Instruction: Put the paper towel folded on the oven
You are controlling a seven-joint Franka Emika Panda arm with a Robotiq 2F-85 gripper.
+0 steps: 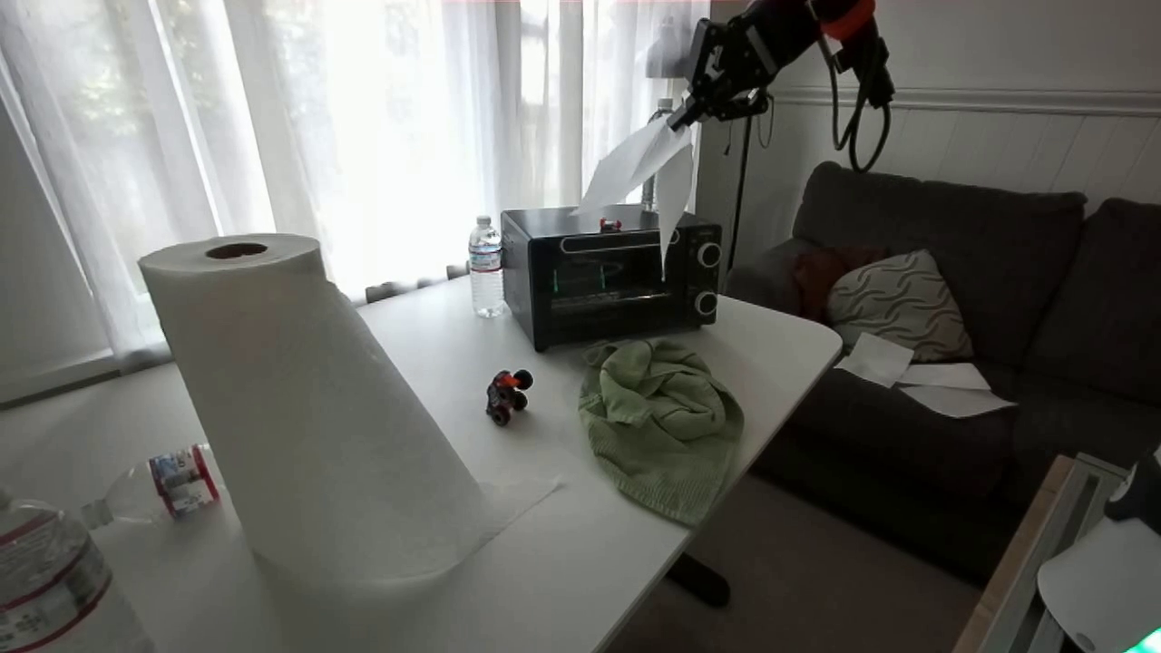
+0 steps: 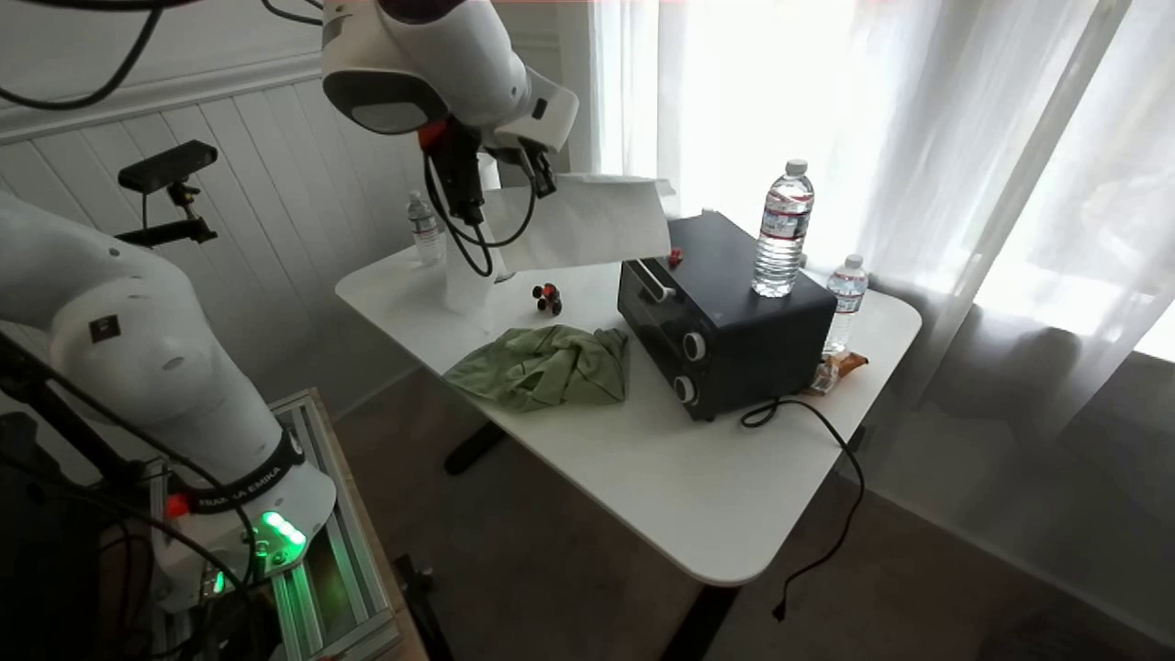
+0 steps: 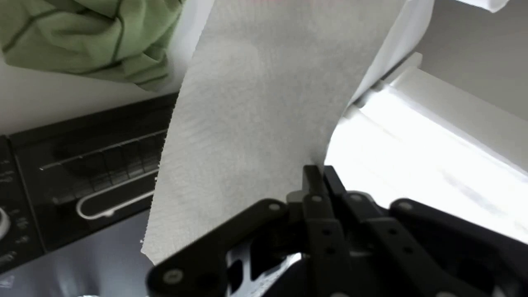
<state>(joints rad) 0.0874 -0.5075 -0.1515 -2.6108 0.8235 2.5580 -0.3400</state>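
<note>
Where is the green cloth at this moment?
In an exterior view, the green cloth lies crumpled on the white table, in front of the oven and right of the toy truck; the wrist view shows part of it at upper left.

The Franka Emika Panda arm is white, with rounded casings and a small black square on its lower link. Round the foot, a black band reads FRANKA EMIKA in pale capitals, 1 letter hidden; green lights shine below. Higher up, a dark oval cap has a grey centre. A red-orange collar and looping black cable sit near the wrist. The tool is black: jointed bars with round grey screw heads, 2 slim straight fingers with small holes.
</note>
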